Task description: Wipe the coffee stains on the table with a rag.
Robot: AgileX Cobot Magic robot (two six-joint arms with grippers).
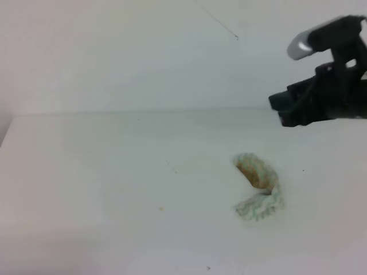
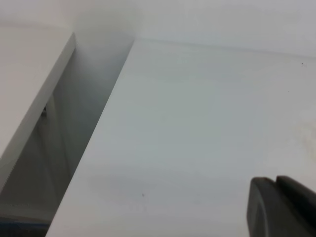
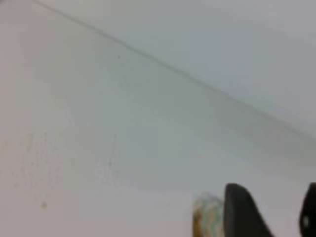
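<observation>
Exterior high view: the rag (image 1: 258, 186) is seen crumpled on the bench (image 1: 103, 172); the right end effector (image 3: 269, 215), fingers apart and holding nothing, is raised above it; the left end effector's (image 2: 281, 207) state cannot be told.

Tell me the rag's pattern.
White rag with green wavy netting and a brown blotch; clearest in exterior high view.

Bright, flat, washed-out light; soft blur throughout.

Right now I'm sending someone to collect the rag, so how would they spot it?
Look at the white table, right of centre, below the raised right gripper. The rag lies crumpled there, apart from the gripper. It is white with a green wavy net pattern and a brown blotch, the only cloth in view.
</observation>
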